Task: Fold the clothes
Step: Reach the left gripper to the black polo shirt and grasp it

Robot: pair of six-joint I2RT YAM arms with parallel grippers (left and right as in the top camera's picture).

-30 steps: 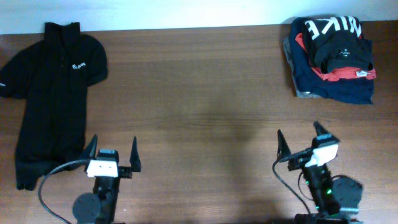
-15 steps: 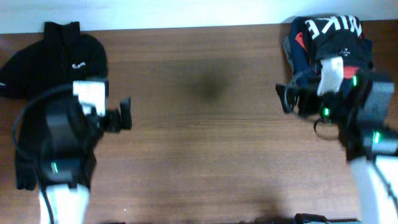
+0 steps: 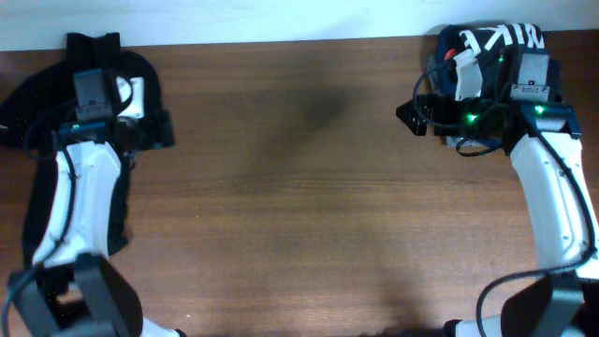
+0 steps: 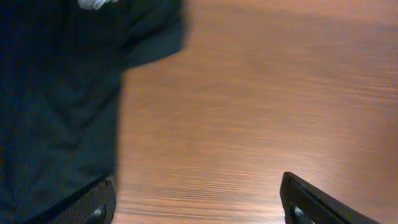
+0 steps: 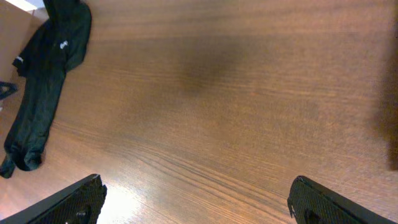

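The black polo shirt [image 3: 37,211] lies spread along the table's left edge, collar at the far side. Its white chest logo is hidden under my left arm in the overhead view. My left gripper [image 3: 159,131] hovers open and empty over the shirt's right edge, near the sleeve. In the left wrist view the shirt [image 4: 56,106] fills the left side, with the open fingers [image 4: 199,208] straddling its hem edge and bare wood. My right gripper [image 3: 410,117] is open and empty over bare table at the far right. The right wrist view [image 5: 199,205] shows the shirt [image 5: 43,81] far off.
A pile of folded navy, red and black garments with white NIKE lettering [image 3: 496,37] sits at the far right corner, partly under my right arm. The brown wooden table [image 3: 299,206] stretches between the two arms.
Both arms have swung from the near edge up toward the far side. The left gripper now sits over the shirt's upper part, the right beside the Nike pile. Both stay open.
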